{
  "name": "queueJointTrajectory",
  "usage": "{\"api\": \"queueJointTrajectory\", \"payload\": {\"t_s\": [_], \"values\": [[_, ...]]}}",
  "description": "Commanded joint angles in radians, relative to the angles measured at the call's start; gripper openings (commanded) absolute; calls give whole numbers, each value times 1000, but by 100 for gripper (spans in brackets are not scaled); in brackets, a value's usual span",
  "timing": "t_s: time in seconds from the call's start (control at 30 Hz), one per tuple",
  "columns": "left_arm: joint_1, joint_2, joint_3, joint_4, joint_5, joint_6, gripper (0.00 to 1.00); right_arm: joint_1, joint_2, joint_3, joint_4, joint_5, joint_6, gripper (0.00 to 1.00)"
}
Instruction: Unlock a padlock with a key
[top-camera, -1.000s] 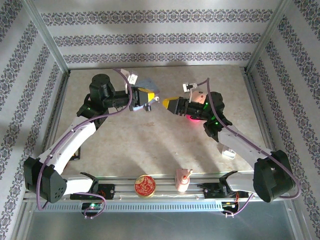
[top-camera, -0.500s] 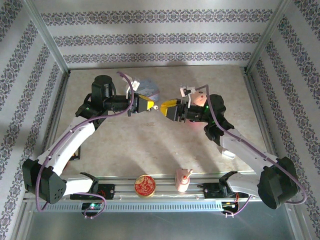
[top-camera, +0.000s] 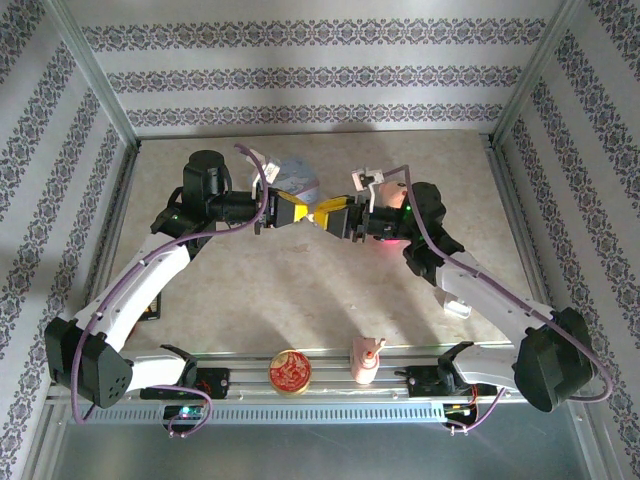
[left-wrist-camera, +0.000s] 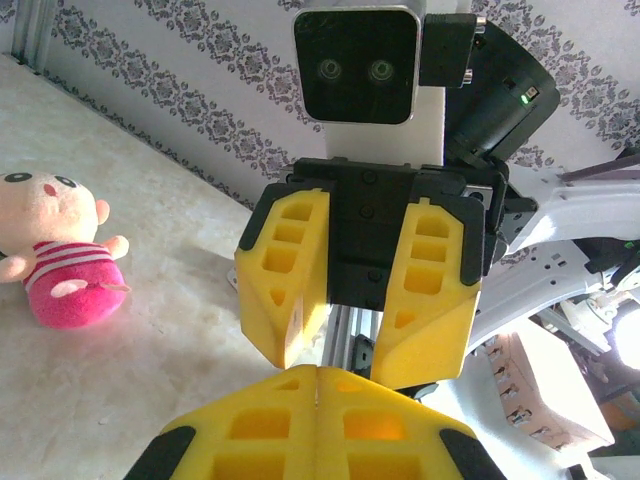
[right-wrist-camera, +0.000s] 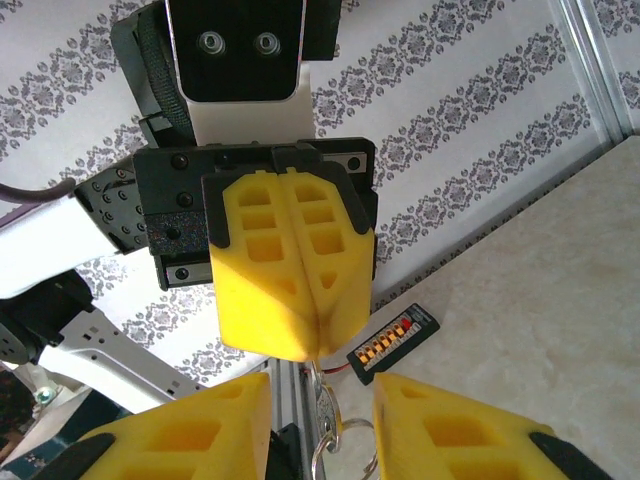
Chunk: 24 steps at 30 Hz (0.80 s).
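Two robot arms meet tip to tip above a beige table. The left pincer has its yellow pads pressed together on a small grey metal piece that hangs from their seam with wire rings below it; whether this is the padlock or its key is too small to tell. The right pincer faces it with fingers apart, the metal piece and rings dangling in the gap between them. A pale blue cloth-like thing lies behind the left pincer, and a pink plush doll sits on the table.
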<state>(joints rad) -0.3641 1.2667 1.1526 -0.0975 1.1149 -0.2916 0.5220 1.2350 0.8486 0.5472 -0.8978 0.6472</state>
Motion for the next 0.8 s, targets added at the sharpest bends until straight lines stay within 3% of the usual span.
{"api": "queueJointTrajectory", "payload": {"t_s": [0.0, 0.77], "values": [[9, -20, 18, 29, 28, 6, 0, 12, 18, 38, 4, -27, -23, 31], [9, -15, 7, 56, 1, -7, 0, 16, 51, 49, -9, -55, -11, 27]]}}
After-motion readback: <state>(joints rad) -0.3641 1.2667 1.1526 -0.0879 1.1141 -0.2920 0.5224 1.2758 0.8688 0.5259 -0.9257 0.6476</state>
